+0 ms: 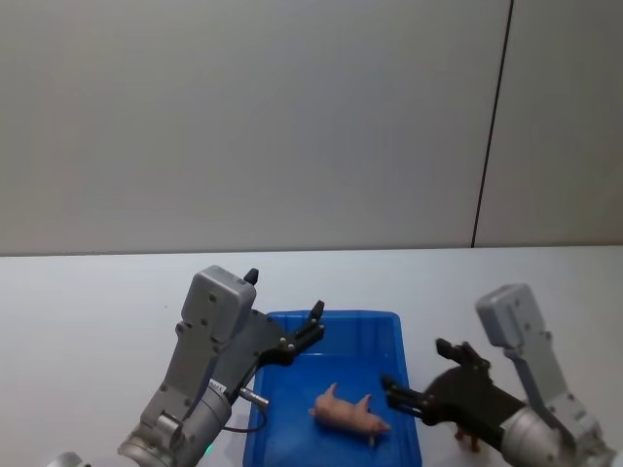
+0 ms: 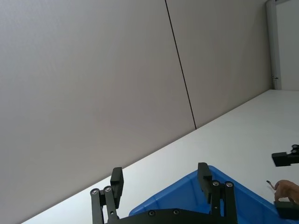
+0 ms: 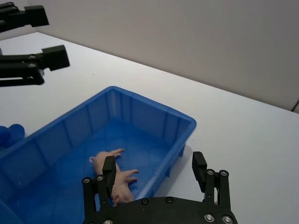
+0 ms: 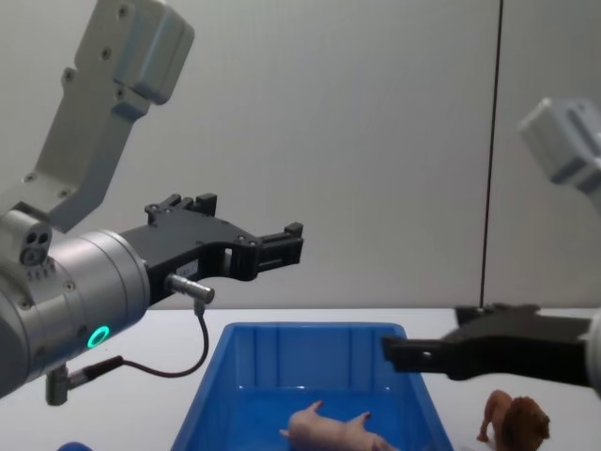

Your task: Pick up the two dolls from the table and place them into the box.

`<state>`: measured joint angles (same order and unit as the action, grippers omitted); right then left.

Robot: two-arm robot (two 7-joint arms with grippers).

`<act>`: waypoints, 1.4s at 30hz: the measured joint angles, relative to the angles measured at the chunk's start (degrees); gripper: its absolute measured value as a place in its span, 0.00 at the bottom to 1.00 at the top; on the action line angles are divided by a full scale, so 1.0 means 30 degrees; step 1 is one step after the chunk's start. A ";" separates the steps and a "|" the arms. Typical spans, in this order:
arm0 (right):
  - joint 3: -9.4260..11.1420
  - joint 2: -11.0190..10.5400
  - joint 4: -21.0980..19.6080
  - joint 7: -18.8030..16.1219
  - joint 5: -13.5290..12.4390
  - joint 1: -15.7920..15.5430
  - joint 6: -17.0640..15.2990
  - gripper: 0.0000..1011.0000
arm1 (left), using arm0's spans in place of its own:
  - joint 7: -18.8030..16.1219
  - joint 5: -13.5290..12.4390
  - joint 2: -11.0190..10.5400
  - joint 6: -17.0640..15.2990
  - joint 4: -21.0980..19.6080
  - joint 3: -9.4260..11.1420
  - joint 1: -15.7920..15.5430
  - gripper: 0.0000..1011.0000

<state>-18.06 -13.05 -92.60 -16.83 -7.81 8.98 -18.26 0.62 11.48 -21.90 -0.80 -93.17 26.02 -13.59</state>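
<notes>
Head camera looks down, chest looks level; all views share the box [image 1: 360, 350].

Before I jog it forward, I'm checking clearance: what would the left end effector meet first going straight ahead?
Its way looks free: the left end effector points across, well above the open bright blue plastic bin, toward the grey wall. Depth is unclear, though.

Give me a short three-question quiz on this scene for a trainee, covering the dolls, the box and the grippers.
1. True or false: the pig lies inside the blue box.
2. Where is the lion? A) in the box; B) on the table, right of the box; C) on top of the pig.
3. Fill in: the left gripper and the right gripper are both ___ and empty.
Key: 1 true; 2 B; 3 open.
</notes>
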 joint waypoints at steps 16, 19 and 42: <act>0.0618 -0.1263 -0.1153 0.1965 -0.1328 -0.2048 -0.0078 0.99 | 0.0001 0.0000 0.0000 0.0000 -0.0001 -0.0001 0.0000 0.99; 0.0687 -0.1392 -0.1188 0.2173 -0.1538 -0.2265 -0.0300 0.99 | 0.0000 0.0000 0.0001 0.0000 0.0000 -0.0001 0.0000 0.99; 0.0933 -0.1231 0.0091 0.2925 -0.2617 -0.2314 -0.1027 0.58 | 0.0001 0.0000 0.0000 0.0000 0.0000 -0.0001 0.0000 0.99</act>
<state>-15.26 -16.74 -92.32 -8.05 -15.66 2.04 -21.34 0.63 11.48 -21.89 -0.80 -93.17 26.02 -13.59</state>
